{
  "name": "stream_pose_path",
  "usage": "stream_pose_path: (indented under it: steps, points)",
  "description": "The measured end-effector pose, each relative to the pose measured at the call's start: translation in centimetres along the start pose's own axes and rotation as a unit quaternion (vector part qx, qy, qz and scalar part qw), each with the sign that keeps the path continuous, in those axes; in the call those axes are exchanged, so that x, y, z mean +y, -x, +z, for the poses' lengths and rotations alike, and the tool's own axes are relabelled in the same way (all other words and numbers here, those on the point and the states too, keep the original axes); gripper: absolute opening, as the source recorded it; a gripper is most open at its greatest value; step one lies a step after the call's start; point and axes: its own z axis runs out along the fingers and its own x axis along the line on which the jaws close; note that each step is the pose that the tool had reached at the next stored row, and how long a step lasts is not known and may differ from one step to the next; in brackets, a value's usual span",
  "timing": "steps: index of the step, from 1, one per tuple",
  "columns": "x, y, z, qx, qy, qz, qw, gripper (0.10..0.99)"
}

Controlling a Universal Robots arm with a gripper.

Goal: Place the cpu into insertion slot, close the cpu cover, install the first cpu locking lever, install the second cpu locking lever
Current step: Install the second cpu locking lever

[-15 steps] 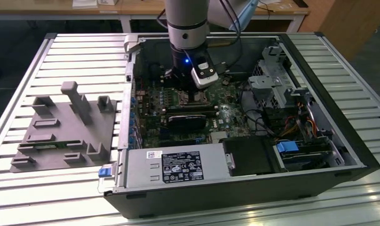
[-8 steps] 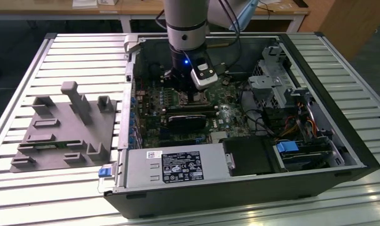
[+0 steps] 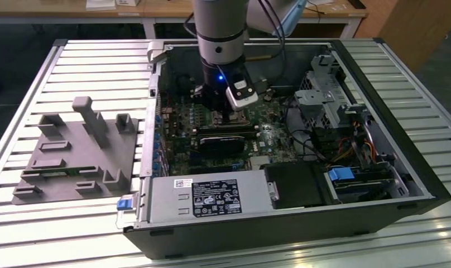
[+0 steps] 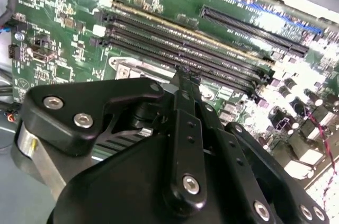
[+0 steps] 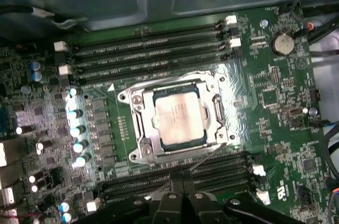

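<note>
In the first wrist view the cpu [image 5: 179, 116], a dull silver square, lies flat inside the insertion slot [image 5: 132, 98] on the green board. The cpu cover [image 5: 142, 131], a silvery frame, lies down around the chip. A thin metal lever rod [image 5: 212, 158] slants from the socket's corner toward my gripper [image 5: 180, 184], whose dark fingers stand together just beside the socket's edge. In the second wrist view the gripper [image 4: 185, 78] tip sits by the socket's metal rim [image 4: 132, 68]. In the exterior view the gripper [image 3: 224, 114] reaches down into the open computer case.
Long black memory slots [image 5: 148, 49] flank the socket on both sides. A black card [image 3: 221, 146] lies beside the gripper. The power supply [image 3: 207, 201], drive cage [image 3: 330, 100] and cables [image 3: 315, 145] crowd the case. A grey fixture [image 3: 76, 151] stands at the exterior view's left.
</note>
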Motion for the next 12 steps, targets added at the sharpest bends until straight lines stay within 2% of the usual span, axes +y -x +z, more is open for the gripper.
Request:
stream_pose_path:
  steps: [2,7,12]
  points:
    - [-0.29,-0.07,0.09,0.0010,0.0051,0.000,1.0000,0.102]
    - [-0.77,-0.34,0.36,0.0049,0.0239,0.002,0.9997,0.102]
    - [-1.29,-0.72,0.70,0.0073,0.0361,0.004,0.9993,0.102]
